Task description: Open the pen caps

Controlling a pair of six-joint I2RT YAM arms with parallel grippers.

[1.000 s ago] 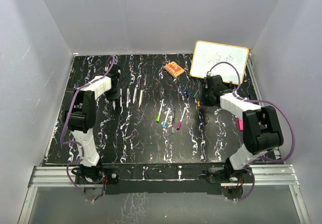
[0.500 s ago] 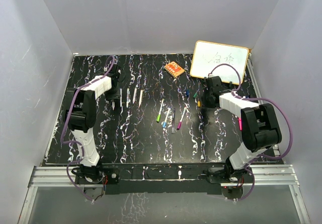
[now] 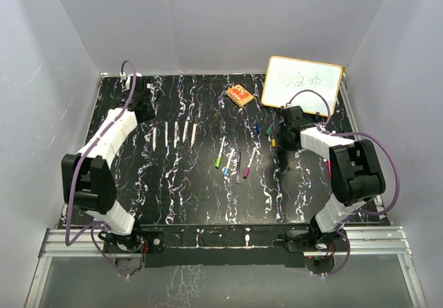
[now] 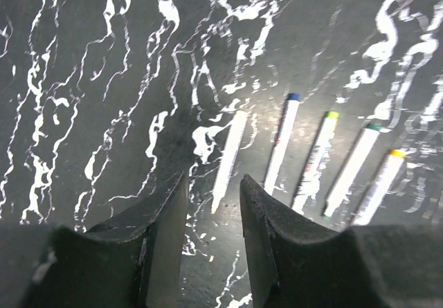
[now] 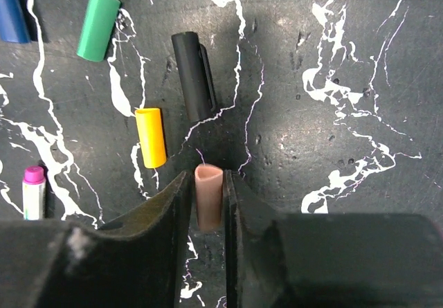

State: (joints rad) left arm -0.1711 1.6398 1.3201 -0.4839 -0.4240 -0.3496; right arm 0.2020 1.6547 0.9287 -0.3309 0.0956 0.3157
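Left arm (image 3: 114, 131) swung far-left | left hand (image 4: 213, 183) parted, empty | right hand (image 5: 208, 178) pinching pink cap (image 5: 208, 204)

The scribbles on the whiteboard (image 3: 302, 83) cannot be read.

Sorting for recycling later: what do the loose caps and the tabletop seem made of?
The green cap, yellow cap, black cap and peach cap look like moulded plastic: solid even colour, soft satin sheen; the peach one's open end shows a thin wall. The tabletop is smooth, black with white marble veining, faintly glossy: possibly printed laminate or vinyl, but real stone can't be ruled out.
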